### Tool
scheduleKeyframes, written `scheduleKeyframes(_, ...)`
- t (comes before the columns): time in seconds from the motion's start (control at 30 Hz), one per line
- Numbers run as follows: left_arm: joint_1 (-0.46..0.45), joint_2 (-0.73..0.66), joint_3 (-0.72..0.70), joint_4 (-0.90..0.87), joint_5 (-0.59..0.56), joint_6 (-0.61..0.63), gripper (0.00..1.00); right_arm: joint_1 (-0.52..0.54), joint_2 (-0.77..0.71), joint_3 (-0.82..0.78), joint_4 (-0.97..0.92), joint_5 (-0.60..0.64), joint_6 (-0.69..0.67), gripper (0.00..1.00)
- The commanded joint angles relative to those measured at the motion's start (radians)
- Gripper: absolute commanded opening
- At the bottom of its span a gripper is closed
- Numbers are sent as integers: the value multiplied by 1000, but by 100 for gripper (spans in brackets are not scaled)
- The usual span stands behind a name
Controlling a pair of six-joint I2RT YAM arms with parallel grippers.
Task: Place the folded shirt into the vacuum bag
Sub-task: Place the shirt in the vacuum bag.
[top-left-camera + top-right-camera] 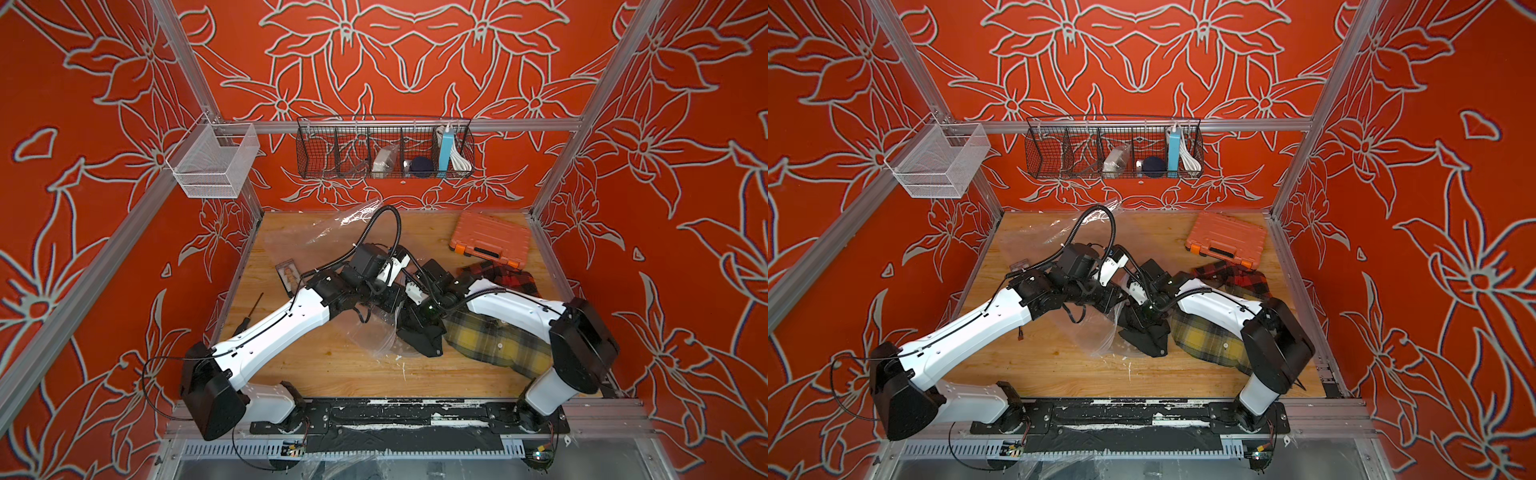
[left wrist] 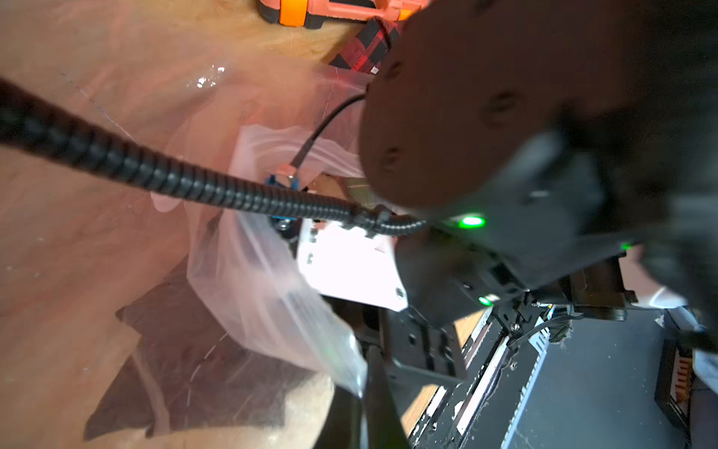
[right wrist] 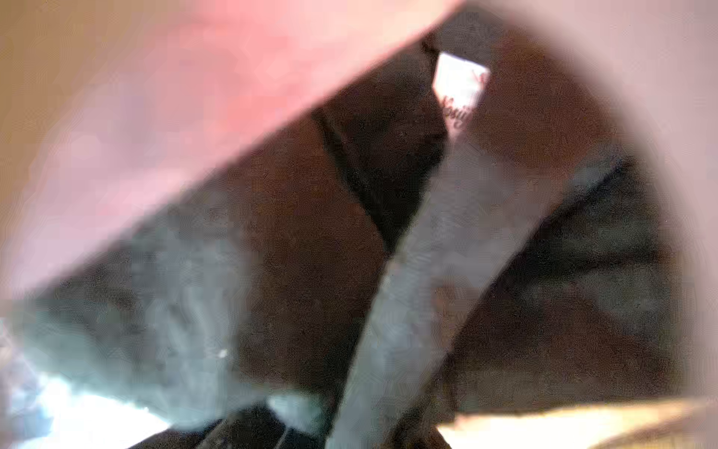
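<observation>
Where the left gripper point(image 2: 363, 393) pinches its thin edge, the clear, crinkly bag point(image 2: 268, 295) balloons beyond the fingertips. A soft, bunched black shirt point(image 1: 427, 345) lies under the right gripper point(image 1: 415, 324), whose grip is hidden.

Walls point(image 1: 415, 62) red-orange w/ grey-white flower outlines. Table point(image 1: 328, 374) light wood. Bag point(image 1: 374, 334) clear. Black shirt point(image 1: 419, 340); yellow-grey plaid shirt point(image 1: 494, 345); red-black plaid shirt point(image 1: 515, 276). Case point(image 1: 490, 235) orange, blk latch. Side basket point(image 1: 216, 164) white mesh, rear basket point(image 1: 332, 145) blk wire. Arms point(image 1: 274, 328) white + blk
</observation>
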Motion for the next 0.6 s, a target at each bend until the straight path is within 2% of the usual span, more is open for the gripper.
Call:
scheduleKeyframes(0.0,-5,-28,1,30,23,2,0,2,-2,30,10,20,-27,0)
scheduleKeyframes(0.2,-5,-36,-13,35,25,-5,0,7,-65,52,84,-51,47,0)
scheduleKeyframes(0.33,-7,-37,-38,58,31,-22,0,23,-5,39,151,-47,53,1)
scheduleKeyframes(0.37,-7,-36,-44,58,29,-24,0,23,22,38,156,-56,51,5)
scheduleKeyframes(0.47,-7,-40,-60,48,22,-23,0,23,82,28,135,-85,20,33)
scheduleKeyframes(0.57,-7,-64,-81,46,15,-23,0,19,42,11,115,-146,-11,58)
